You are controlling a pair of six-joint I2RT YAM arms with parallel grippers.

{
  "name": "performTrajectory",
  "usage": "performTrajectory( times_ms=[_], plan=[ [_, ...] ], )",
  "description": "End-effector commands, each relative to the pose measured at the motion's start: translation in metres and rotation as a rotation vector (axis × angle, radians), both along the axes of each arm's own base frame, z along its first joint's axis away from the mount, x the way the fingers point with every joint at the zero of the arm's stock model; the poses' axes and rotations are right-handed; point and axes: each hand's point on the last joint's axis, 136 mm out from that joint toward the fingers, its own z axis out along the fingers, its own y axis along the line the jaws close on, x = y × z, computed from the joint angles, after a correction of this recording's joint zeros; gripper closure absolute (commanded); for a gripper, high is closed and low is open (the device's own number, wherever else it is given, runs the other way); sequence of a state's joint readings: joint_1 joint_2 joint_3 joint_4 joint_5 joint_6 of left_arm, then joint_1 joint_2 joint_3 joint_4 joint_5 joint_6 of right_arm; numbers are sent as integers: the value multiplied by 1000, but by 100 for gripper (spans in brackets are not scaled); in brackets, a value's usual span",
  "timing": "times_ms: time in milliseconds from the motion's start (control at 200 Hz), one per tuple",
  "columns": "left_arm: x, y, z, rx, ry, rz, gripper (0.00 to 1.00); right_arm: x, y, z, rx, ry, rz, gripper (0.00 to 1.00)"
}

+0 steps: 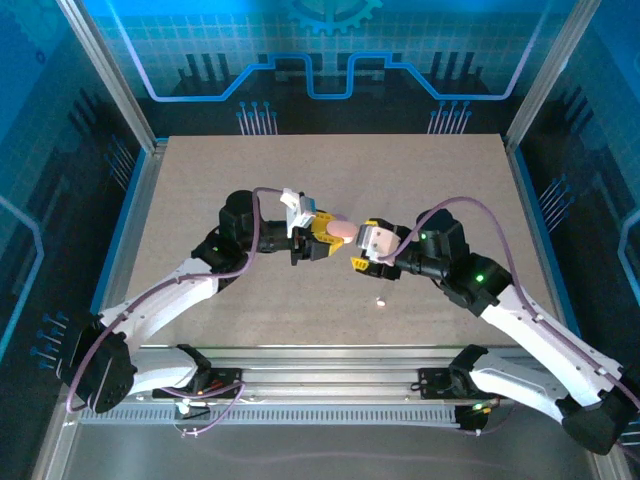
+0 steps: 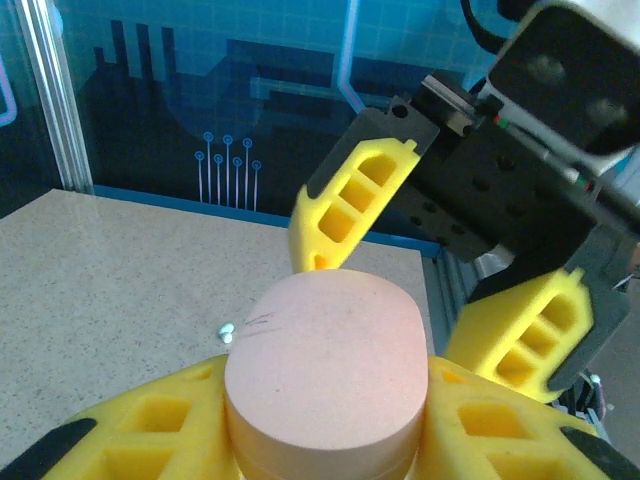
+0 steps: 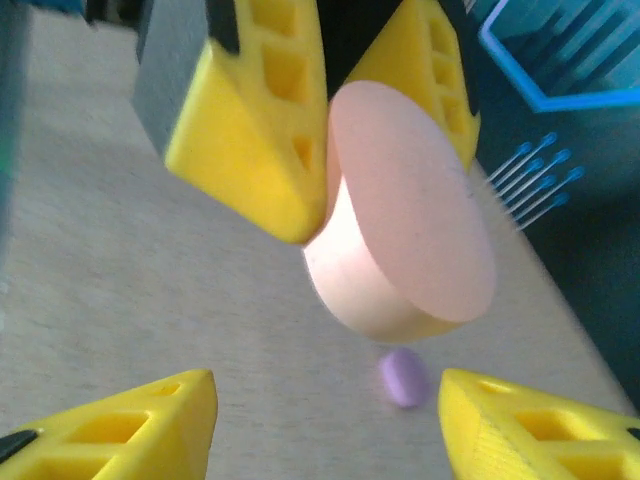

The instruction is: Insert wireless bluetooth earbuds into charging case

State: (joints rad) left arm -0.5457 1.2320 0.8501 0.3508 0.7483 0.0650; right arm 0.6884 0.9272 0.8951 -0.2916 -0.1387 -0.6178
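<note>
In the top view the 2 arms meet at the middle of the counter [image 1: 200,180], the left jaws pointing right and the right jaws pointing left, nearly tip to tip. The left jaws are closed on the pink oval case [image 1: 342,230], which juts from their tips toward the right jaws. In the left wrist view the case [image 2: 325,370] sits at the lower middle, pinched at its sides between 2 yellow fingers [image 2: 150,420], flat face up, and it appears shut. The right jaws stand well open with nothing in them. In the right wrist view their fingers [image 3: 120,430] sit in the 2 lower corners, and the case [image 3: 410,210] is ahead of them at the upper middle, held off the counter. In the left wrist view they flank the far end of the case, 1 finger at the upper middle and 1 at the right; whether they touch it I cannot tell. A purple oval thing lies on the counter below the case. A pale earbud [image 1: 380,301] lies on the counter just below the right jaws in the top view, and the left wrist view shows 1 [image 2: 228,331] just left of the case. I cannot tell whether these are the same earbud.
</note>
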Motion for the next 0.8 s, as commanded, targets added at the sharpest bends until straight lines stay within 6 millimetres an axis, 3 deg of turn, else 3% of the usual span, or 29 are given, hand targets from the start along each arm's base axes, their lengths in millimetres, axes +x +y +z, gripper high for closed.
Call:
performTrajectory(
  times_ms=[0,100,210,300,355,375,465,485,545,675,795],
  plan=[
    [-5,-1,30,-59,-48,-28,68,23,-1,35,-30,-354,-60,38],
    [-3,0,29,-52,-58,-15,68,24,2,42,13,-367,-56,36],
    [2,4,30,-62,-103,41,68,17,-3,40,80,-127,-20,37],
    [2,6,32,-50,-104,50,68,22,-18,30,98,-37,-121,39],
    [1,5,33,-52,-107,45,68,23,-28,40,204,-4,-182,34],
    [2,6,33,-54,-114,52,68,23,-31,34,246,51,-196,33],
    [6,12,37,-79,-180,111,69,18,-44,38,479,377,-228,32],
    [7,14,38,-80,-194,127,69,18,-45,50,522,416,-232,32],
    [7,15,37,-66,-227,138,69,21,-49,52,630,682,-300,32],
    [5,12,37,-37,-248,102,67,19,-26,61,736,1258,-250,31],
    [7,10,39,-43,-262,101,67,17,-6,63,771,1506,-199,30]
  ],
)
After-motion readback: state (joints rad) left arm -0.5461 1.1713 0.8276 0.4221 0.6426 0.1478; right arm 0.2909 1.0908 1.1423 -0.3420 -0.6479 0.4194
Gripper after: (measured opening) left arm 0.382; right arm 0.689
